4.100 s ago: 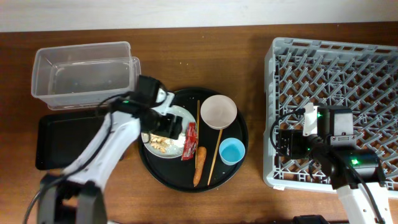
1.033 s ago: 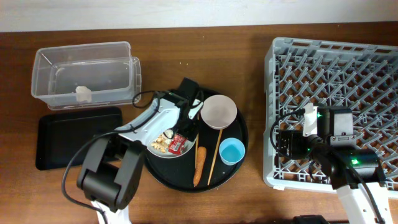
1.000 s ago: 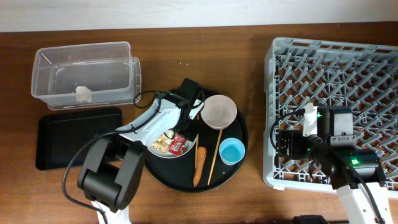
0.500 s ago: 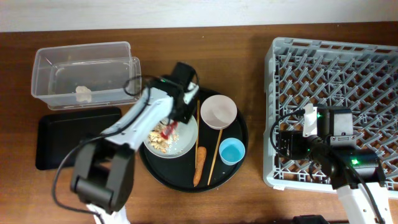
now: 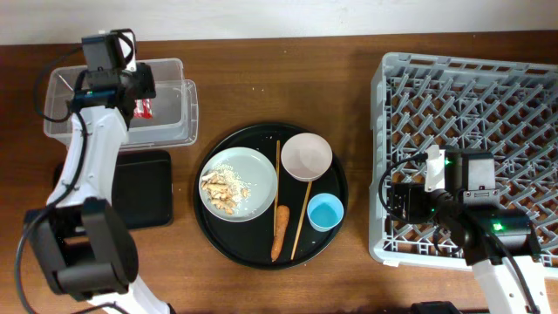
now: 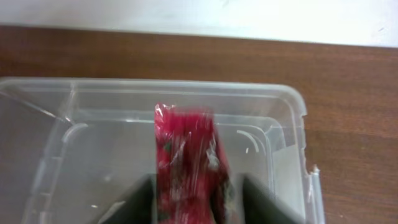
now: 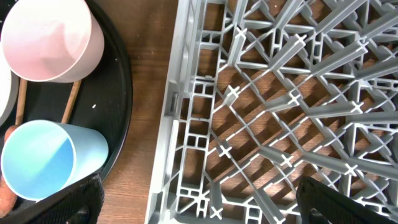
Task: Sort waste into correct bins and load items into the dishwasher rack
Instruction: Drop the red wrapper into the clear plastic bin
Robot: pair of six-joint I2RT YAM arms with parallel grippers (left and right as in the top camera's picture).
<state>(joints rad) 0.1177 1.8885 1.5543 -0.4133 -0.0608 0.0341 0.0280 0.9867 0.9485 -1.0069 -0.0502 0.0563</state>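
L claw (image 6: 194, 202) over clear tub (image 5: 174, 131), wrist cam: red wrapper (image 6: 186, 155) pinched

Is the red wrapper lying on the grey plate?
No, the left gripper holds the red wrapper over the clear tub.

Brown wood table (image 5: 261, 78) w/ white wall (image 5: 279, 17) behind.

— Any lettering legible, any view?
— None. Print on the red wrapper (image 6: 186, 155) shows only as dark and white flecks, too blurred to read.
— And the clear tub (image 5: 170, 118), the rack (image 5: 471, 96)?
— Checked both. No readable mark on either.
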